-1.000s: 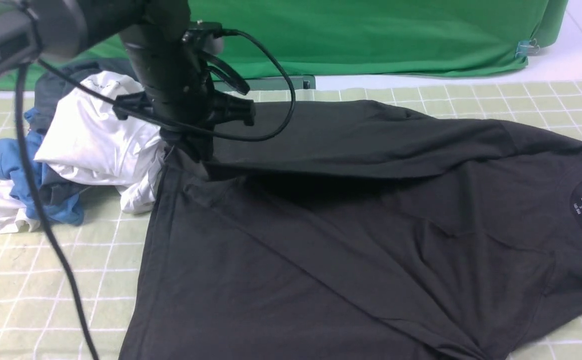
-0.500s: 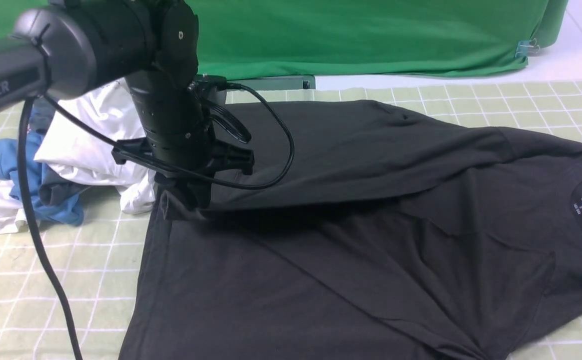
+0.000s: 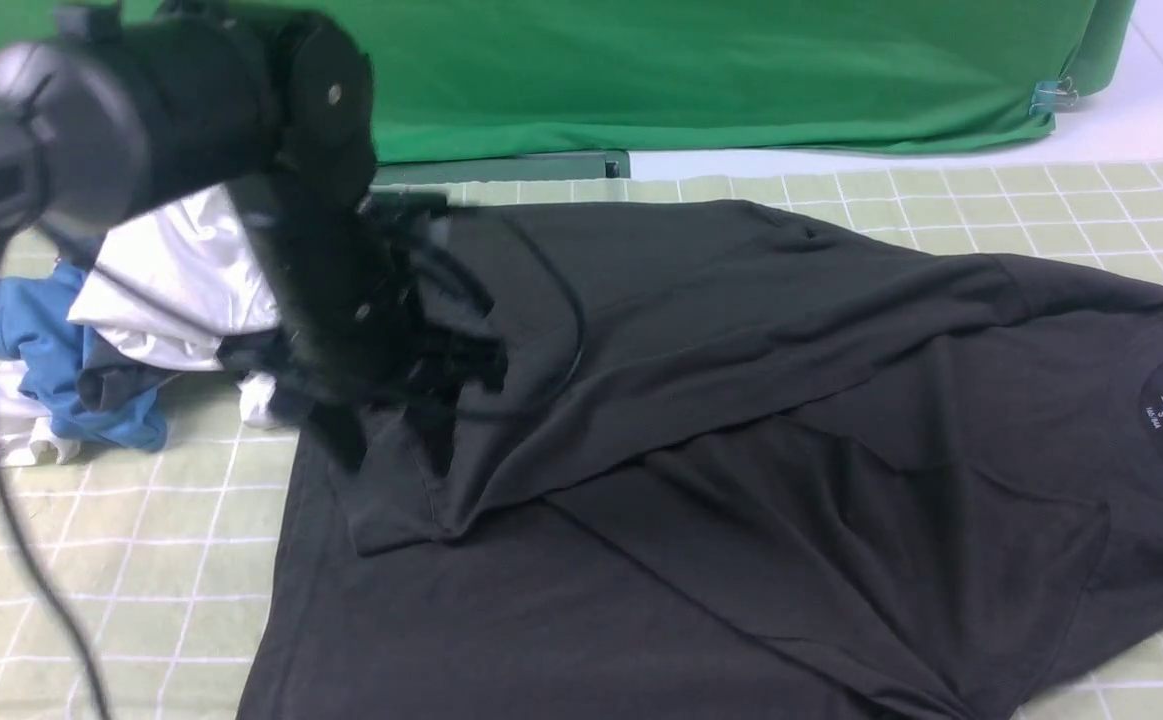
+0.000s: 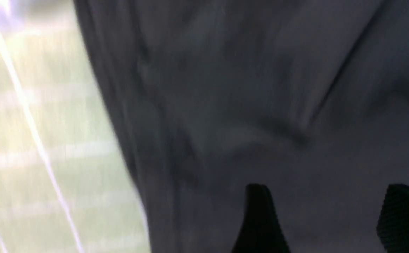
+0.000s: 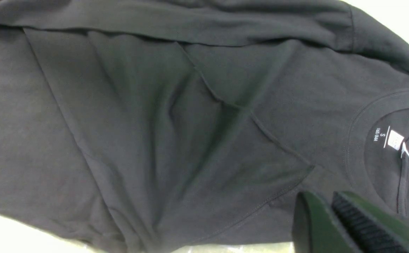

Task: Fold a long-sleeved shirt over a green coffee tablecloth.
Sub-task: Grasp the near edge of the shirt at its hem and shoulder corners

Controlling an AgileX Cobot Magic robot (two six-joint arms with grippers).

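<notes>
Left gripper spread wide, holding nothing — pale green grid-lined tablecloth below, bright green drape behind — right gripper's fingertips near each other

In my right wrist view I see the black shirt lying with creases, its collar showing a white label. The right gripper's fingertips are close together.
</notes>
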